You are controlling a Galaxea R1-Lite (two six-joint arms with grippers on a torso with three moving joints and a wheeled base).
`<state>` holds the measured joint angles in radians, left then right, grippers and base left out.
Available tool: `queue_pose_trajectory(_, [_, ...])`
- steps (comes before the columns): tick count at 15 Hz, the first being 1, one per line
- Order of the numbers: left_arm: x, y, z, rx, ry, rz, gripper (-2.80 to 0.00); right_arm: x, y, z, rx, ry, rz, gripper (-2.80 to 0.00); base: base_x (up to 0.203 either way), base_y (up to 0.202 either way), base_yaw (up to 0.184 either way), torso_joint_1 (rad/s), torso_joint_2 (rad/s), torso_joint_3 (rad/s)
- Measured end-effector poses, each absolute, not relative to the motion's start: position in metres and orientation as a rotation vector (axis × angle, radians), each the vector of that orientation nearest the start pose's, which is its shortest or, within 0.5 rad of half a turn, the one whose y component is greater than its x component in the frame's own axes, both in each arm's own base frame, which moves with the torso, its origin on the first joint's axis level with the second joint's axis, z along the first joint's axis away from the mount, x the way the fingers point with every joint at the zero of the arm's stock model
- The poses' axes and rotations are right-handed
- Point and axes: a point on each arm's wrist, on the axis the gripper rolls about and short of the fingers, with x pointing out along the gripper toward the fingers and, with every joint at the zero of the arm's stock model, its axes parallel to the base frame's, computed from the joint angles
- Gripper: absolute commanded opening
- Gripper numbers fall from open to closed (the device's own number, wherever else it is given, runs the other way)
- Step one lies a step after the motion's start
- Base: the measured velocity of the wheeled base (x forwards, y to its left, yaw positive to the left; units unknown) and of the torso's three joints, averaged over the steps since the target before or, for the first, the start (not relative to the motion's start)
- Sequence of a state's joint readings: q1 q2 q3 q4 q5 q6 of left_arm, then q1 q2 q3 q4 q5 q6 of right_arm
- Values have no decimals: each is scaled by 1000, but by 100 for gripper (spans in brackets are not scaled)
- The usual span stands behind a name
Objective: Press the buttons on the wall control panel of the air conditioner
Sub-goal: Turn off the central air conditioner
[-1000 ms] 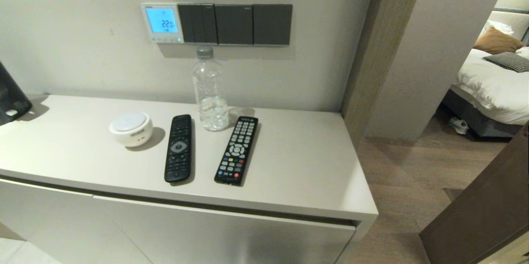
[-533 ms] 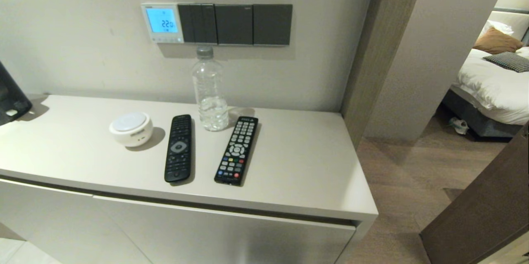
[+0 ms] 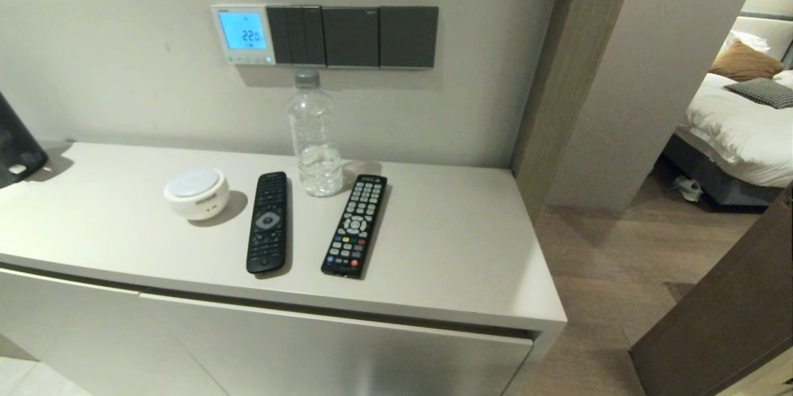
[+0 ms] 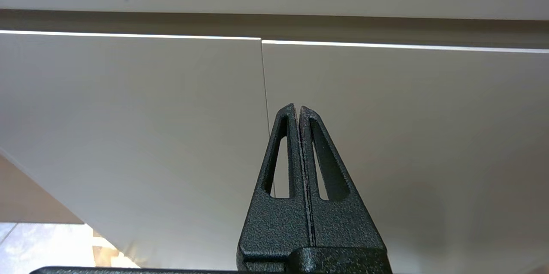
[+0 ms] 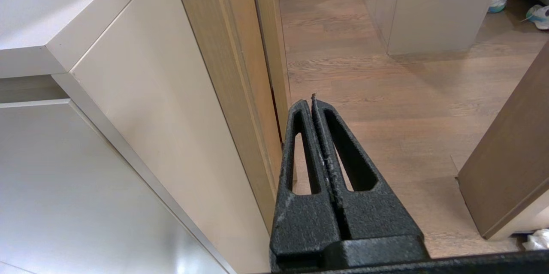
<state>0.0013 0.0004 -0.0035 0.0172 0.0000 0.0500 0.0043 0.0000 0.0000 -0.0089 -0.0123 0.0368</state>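
Note:
The air conditioner's wall control panel (image 3: pixel 243 34) is a small white square on the wall, its screen lit blue with "22.0". Its buttons (image 3: pixel 248 59) are a row of tiny pale keys along the lower edge. Neither gripper shows in the head view. My left gripper (image 4: pixel 298 108) is shut and empty, low in front of the cabinet doors. My right gripper (image 5: pixel 309 101) is shut and empty, low beside the cabinet's right end, over the wood floor.
Three dark grey switch plates (image 3: pixel 352 36) sit right of the panel. On the cabinet top (image 3: pixel 464 247) stand a clear water bottle (image 3: pixel 314 136), two black remotes (image 3: pixel 268 221) (image 3: pixel 355 225) and a white round device (image 3: pixel 196 193). A dark object (image 3: pixel 15 142) is at the far left.

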Motion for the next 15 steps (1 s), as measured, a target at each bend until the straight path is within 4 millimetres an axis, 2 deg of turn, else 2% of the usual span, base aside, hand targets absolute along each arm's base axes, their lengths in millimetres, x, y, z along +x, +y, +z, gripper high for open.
queue_pose_trajectory(2, [-25, 0, 79, 50, 12, -2, -280, -23, 0, 76, 37, -9, -8, -280, 0, 0, 0, 0, 0, 0])
queue_pose_trajectory(6, [-29, -1, 120, 49, -50, -28, -280, -23, 0, 76, 37, -9, -8, -280, 0, 0, 0, 0, 0, 0])
queue_pose_trajectory(10, [-16, -2, 184, 20, -75, -82, -280, -23, 0, 76, 37, -9, -7, -280, 0, 0, 0, 0, 0, 0])
queue_pose_trajectory(15, [28, -4, 268, -51, -105, -184, -280, -23, 0, 76, 37, -9, -8, -280, 0, 0, 0, 0, 0, 0])
